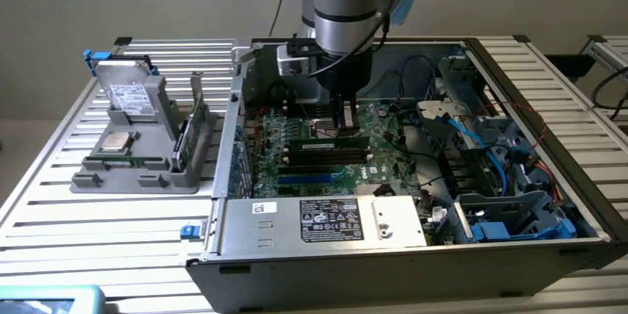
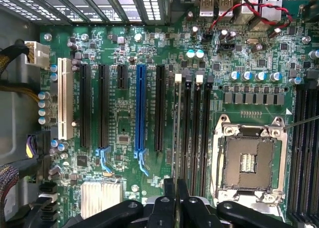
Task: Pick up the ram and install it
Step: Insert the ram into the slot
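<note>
Green ram (image 1: 324, 139) is standing edge-up in line with the black memory slots (image 2: 189, 138) on the motherboard (image 2: 124, 113), inside the open PC case (image 1: 324, 222). Gripper (image 2: 173, 198) is pinching its top edge, jaws almost closed on the thin board. Pickup and carry are looking done. Seating is looking underway; can't tell if it's latching.
</note>
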`<state>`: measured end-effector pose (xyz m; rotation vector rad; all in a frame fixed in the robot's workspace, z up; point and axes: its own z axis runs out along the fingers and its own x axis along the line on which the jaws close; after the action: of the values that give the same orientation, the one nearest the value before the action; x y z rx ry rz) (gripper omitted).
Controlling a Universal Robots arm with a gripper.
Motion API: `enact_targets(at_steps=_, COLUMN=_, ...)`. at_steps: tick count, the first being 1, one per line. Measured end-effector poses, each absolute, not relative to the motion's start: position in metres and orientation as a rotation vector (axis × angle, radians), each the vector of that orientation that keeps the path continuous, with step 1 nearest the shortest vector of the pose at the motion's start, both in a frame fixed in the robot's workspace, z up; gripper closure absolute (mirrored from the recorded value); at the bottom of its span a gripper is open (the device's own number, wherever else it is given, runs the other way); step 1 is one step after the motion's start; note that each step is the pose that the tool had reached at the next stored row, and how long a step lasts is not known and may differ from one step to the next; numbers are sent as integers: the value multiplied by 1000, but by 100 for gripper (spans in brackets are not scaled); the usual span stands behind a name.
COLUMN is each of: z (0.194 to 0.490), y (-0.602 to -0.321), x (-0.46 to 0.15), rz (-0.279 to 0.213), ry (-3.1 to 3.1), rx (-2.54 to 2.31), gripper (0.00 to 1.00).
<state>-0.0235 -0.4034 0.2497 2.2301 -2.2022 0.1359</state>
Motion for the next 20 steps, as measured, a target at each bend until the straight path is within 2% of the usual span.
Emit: enact_targets(at_steps=20, z=239, y=-400, x=-22, rz=138, ry=-2200, rx=2228, gripper=87)
